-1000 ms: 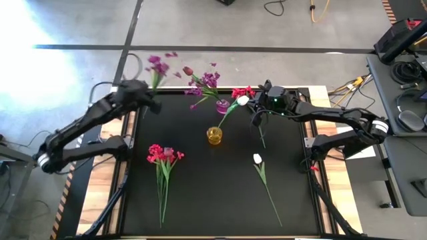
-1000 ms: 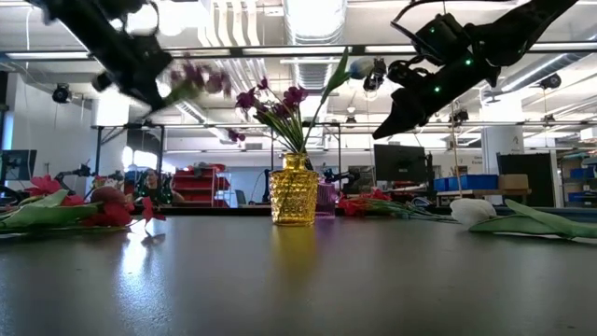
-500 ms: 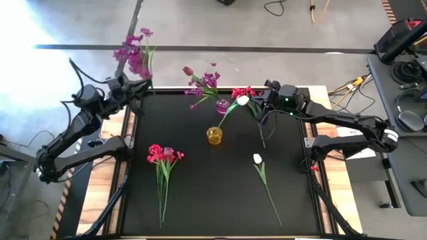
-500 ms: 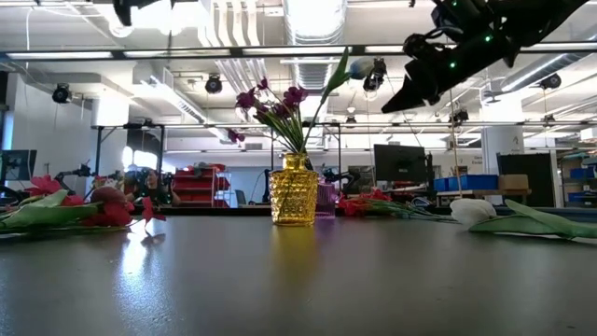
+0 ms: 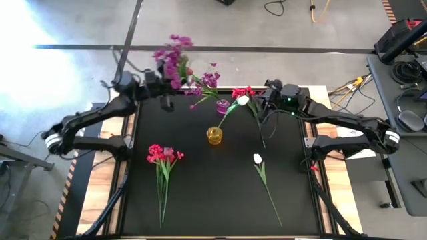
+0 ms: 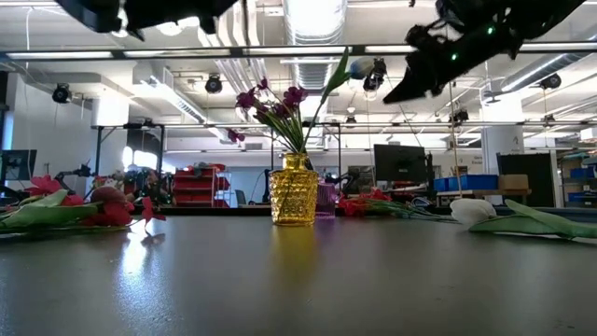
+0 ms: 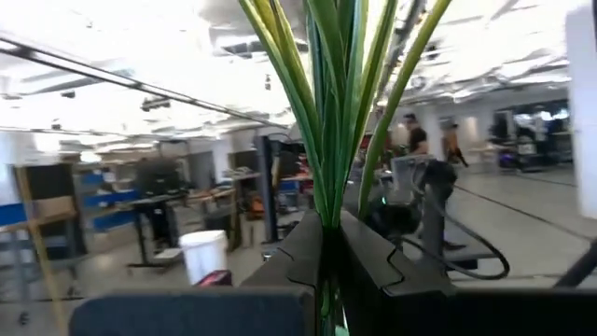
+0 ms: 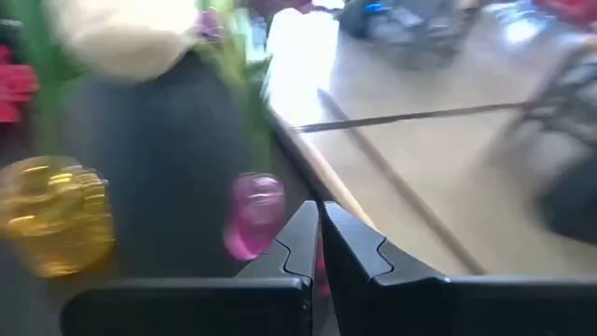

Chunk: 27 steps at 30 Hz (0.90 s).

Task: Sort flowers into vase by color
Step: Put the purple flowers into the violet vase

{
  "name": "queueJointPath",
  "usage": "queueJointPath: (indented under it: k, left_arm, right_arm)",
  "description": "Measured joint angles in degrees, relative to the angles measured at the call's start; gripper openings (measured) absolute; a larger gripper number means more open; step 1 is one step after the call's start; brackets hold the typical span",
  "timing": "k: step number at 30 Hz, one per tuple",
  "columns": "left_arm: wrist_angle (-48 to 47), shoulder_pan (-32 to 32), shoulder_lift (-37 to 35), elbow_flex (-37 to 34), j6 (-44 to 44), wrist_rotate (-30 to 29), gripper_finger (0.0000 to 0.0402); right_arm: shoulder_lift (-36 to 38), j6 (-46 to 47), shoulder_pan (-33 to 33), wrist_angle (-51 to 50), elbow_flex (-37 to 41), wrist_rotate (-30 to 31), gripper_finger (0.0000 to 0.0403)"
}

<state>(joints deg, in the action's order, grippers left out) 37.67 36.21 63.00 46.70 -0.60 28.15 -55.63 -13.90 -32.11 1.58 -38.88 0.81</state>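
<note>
Desk (image 5: pixel 200 200) surface is a black mat framed by wooden edges, with two small vases near its middle rear. Yellow vase (image 5: pixel 214 136) stands at mat centre and carries one white-bloomed stem (image 5: pixel 238 103) leaning toward the right arm. Pink vase (image 5: pixel 222 106) stands just behind it, near the far edge, and holds purple sprays (image 5: pixel 204 83) that lean toward the left. Loose red-pink flowers (image 5: pixel 164 157) lie flat on the left half of the mat, stems pointing to the near edge. A white tulip-like flower (image 5: pixel 257 159) lies on the right half, its stem running diagonally toward the near right corner. More red blooms (image 5: pixel 243 91) lie at the far edge beside the right arm. In the low view the yellow vase (image 6: pixel 294 191) stands in front of the pink vase and largely hides it. Left claw (image 5: pixel 163 100) is raised over the far left corner of the mat, fingers (image 7: pixel 312 252) clamped together on the green stems of a purple spray (image 5: pixel 172 57); the blooms stand beyond the desk edge, above the floor. Right claw (image 5: pixel 263 101) hovers at the far edge right of the pink vase, fingers pressed together; the right wrist view shows nothing between them.
</note>
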Motion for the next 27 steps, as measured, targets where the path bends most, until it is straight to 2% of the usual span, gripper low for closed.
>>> queueJointPath:
  k: [3,5,7,10,12,14,18,22,27]
  left_arm:
    - [0.0,-0.3,5.6,4.6,-0.1,2.5,0.0001]
    - [0.0,-0.6,8.9,7.7,-0.1,4.2,0.0001]
    - [0.2,-0.8,11.9,10.8,-0.1,5.6,0.0001]
    - [0.7,-1.3,16.4,14.9,-0.6,7.5,0.0001]
    - [1.9,-1.7,19.4,17.3,-2.0,9.1,0.0001]
    - [3.4,-2.2,22.3,19.7,-3.7,10.9,0.0001]
    - [4.6,-3.5,27.4,24.6,-4.9,12.1,0.0001]
    - [4.6,-4.2,31.9,29.2,-6.3,13.8,0.0001]
    - [4.8,-4.2,35.2,32.1,-7.6,14.7,0.0001]
  right_arm:
    - [4.8,-1.7,-0.1,-2.3,-3.3,8.2,0.0012]
    - [8.0,-1.8,-0.2,-2.9,-5.0,8.2,0.0012]
    - [10.0,-1.7,-0.2,-2.9,-6.3,3.0,0.0012]
    - [10.3,1.1,-0.1,-1.3,-7.9,-8.2,0.0013]
    - [8.5,2.4,0.0,1.8,-8.4,-14.0,0.0019]
    - [5.6,2.8,0.7,6.1,-8.8,-17.0,0.0036]
    - [-1.7,2.6,2.4,11.7,-11.3,-17.7,0.0093]
    - [-9.1,2.7,3.4,11.8,-17.1,-17.8,0.0151]
    - [-15.0,1.9,3.8,5.9,-25.4,-17.8,0.0184]
